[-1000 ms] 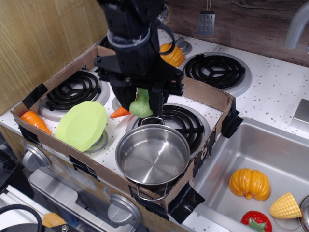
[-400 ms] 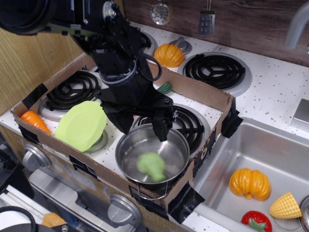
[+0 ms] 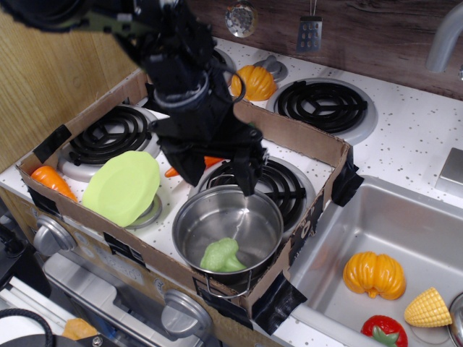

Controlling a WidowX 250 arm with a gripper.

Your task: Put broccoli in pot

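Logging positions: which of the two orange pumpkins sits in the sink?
The lower-right pumpkin, lying in the sink beside the corn; the other pumpkin sits on the stovetop.

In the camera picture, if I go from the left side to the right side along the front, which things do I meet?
carrot → green plate → pot holding the broccoli → orange pumpkin in the sink → corn
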